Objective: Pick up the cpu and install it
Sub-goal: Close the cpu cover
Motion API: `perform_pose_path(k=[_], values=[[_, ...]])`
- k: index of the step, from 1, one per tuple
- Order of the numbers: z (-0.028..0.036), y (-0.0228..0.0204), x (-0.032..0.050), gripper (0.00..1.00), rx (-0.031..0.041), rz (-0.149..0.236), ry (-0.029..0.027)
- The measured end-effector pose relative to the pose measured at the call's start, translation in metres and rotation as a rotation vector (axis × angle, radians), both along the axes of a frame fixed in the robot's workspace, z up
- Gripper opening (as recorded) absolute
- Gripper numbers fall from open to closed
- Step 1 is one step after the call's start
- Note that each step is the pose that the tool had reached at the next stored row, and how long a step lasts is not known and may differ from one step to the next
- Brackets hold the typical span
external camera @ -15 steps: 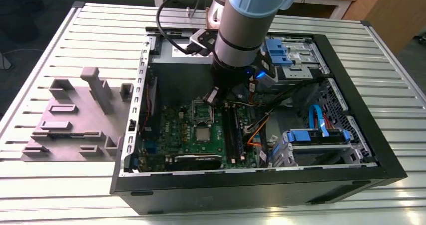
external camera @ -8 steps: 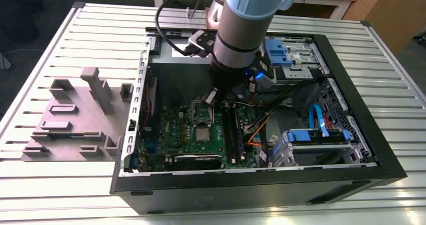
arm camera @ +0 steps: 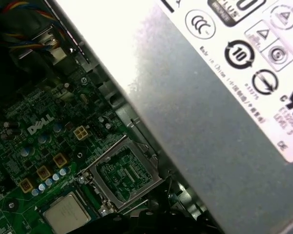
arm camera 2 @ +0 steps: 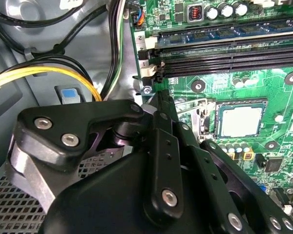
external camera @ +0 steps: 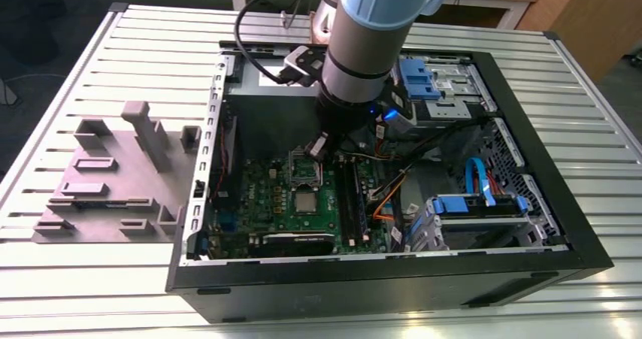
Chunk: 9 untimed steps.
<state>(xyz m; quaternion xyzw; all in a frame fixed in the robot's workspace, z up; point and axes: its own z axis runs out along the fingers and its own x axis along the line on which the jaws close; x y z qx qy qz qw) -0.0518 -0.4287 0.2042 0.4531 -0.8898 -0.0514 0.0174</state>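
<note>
The cpu [external camera: 304, 201] is a small silvery square lying flat in its socket on the green motherboard [external camera: 263, 204], inside the open computer case. It also appears in both wrist views, cpu [arm camera 2: 240, 121] and cpu [arm camera: 63, 214]. The hinged metal socket frame [external camera: 304, 166] [arm camera: 122, 178] stands open right beside the chip. My gripper [external camera: 319, 147] hangs over the frame, a little behind the cpu. In the second wrist view, my gripper [arm camera 2: 156, 100] has its black fingers drawn together to one tip, shut with nothing in them.
A grey plastic tray [external camera: 110, 181] with raised blocks lies on the slatted table at the exterior view's left. Black memory slots [arm camera 2: 234, 53], yellow cables [arm camera 2: 49, 70], blue-latched drive cages [external camera: 476, 204] and the grey power supply [arm camera: 224, 97] crowd the case.
</note>
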Motion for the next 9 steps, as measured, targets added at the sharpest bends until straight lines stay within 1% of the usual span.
perform_pose_path(k=[5,9], values=[[-0.0004,0.0005,0.0012,0.1,-0.0001,0.0,0.0],[-0.0014,0.0017,0.0,0.1,-0.0003,0.0,-0.0003]])
